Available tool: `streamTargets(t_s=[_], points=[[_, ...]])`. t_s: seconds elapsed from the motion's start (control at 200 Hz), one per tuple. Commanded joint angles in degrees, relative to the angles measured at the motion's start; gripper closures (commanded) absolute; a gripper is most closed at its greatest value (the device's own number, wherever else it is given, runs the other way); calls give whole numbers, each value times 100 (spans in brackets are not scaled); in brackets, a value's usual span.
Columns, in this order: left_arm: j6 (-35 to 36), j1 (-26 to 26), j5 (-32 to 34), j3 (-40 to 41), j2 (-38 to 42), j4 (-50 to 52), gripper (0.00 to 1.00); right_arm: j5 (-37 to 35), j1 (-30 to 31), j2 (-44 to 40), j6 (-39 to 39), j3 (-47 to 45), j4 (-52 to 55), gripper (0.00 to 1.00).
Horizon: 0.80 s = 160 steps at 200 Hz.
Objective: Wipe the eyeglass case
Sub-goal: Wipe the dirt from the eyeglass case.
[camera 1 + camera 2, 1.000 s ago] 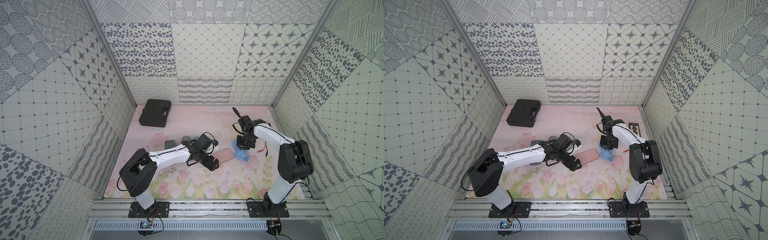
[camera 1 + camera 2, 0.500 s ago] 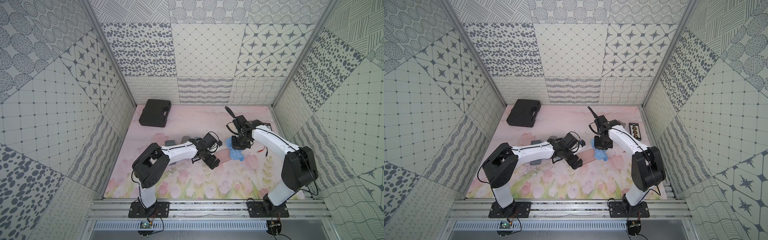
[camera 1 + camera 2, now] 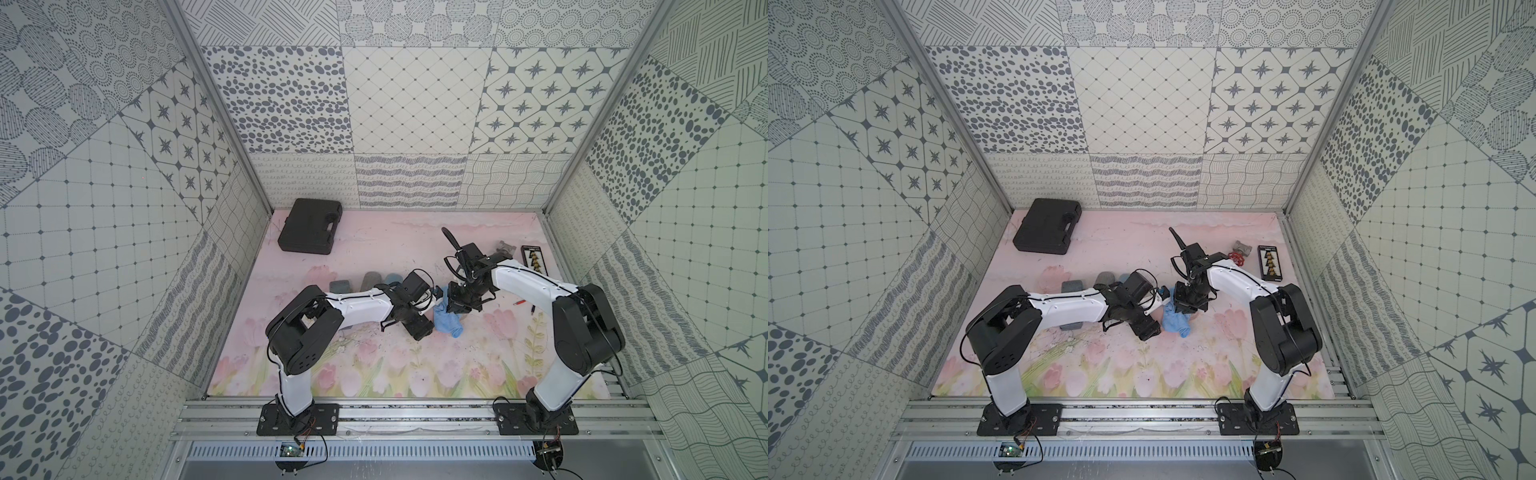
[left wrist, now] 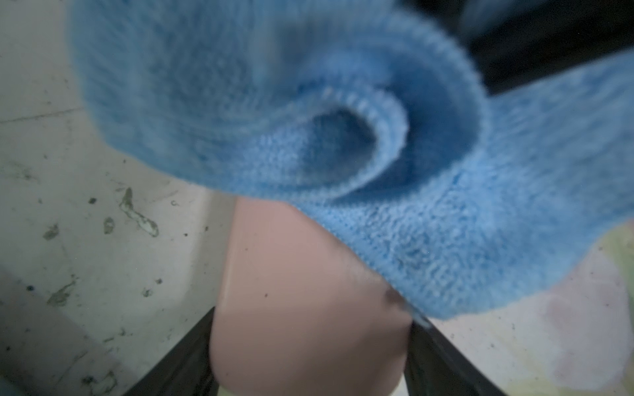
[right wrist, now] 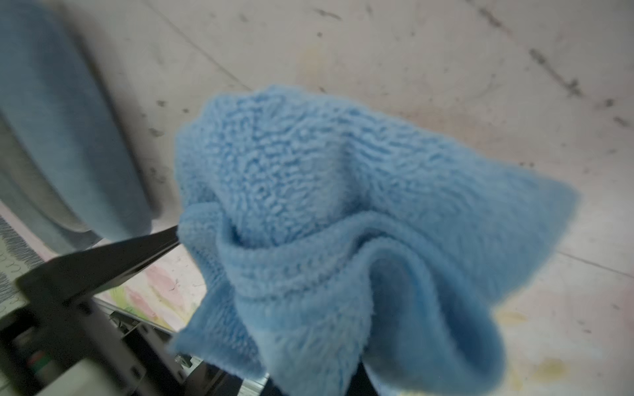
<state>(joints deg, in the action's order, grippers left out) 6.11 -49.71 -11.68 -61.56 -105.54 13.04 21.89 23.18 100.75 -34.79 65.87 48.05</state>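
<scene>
The left jaws are part-closed on the pink eyeglass case [image 4: 302, 308], with a finger against each side. The right jaws are shut tight on a bunched blue cloth [image 5: 343, 223]. It hangs below them and drapes over the end of the case farthest from the left jaws. Cloth and case touch, so wiping seems to be under way. Most of the case lies bare, so strokes toward the left jaws likely remain.
</scene>
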Motion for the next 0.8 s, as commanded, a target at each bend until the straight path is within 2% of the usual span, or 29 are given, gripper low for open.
streamTargets(t_s=[0.0, 0.085, 0.16, 0.225, 0.275, 0.315, 0.395, 0.485, 0.53, 0.595, 0.635, 0.67, 0.73, 0.796], points=[[39, 15, -266, 280, 108, -502, 31, -601, -402, 286, 211, -118, 0, 100], [48, -3, -251, 358, 153, -556, 44, -2089, -558, 266, 670, 319, 673, 100], [41, -18, -201, 403, 186, -581, 53, -3529, -377, 122, 998, 762, 1224, 100], [23, -20, -165, 450, 222, -590, 58, -3960, -152, -27, 1223, 1056, 1508, 100], [-9, -21, -140, 496, 254, -604, 61, -3618, 23, -166, 1281, 1175, 1575, 100], [-33, -26, -127, 528, 295, -617, 63, -3041, 149, -281, 1201, 1181, 1518, 100], [-107, -43, -98, 595, 386, -660, 65, -1574, 355, -449, 661, 878, 1071, 100], [-218, -51, -62, 713, 478, -785, 68, 164, 395, -509, -232, 77, -160, 100], [-263, -79, -54, 783, 523, -848, 70, 601, 332, -468, -573, -309, -776, 100], [-302, -102, -21, 853, 556, -907, 72, 719, 41, -309, -599, -611, -1025, 100], [-336, -138, 15, 886, 561, -927, 74, 442, -227, -170, -374, -653, -823, 100], [-347, -158, 58, 922, 575, -957, 75, -99, -456, -34, -57, -530, -417, 100], [-343, -241, 219, 975, 607, -1033, 77, -1719, -629, 130, 488, -82, 410, 100], [-338, -333, 433, 1024, 635, -1066, 78, -3461, -452, 107, 875, 453, 1065, 100]])
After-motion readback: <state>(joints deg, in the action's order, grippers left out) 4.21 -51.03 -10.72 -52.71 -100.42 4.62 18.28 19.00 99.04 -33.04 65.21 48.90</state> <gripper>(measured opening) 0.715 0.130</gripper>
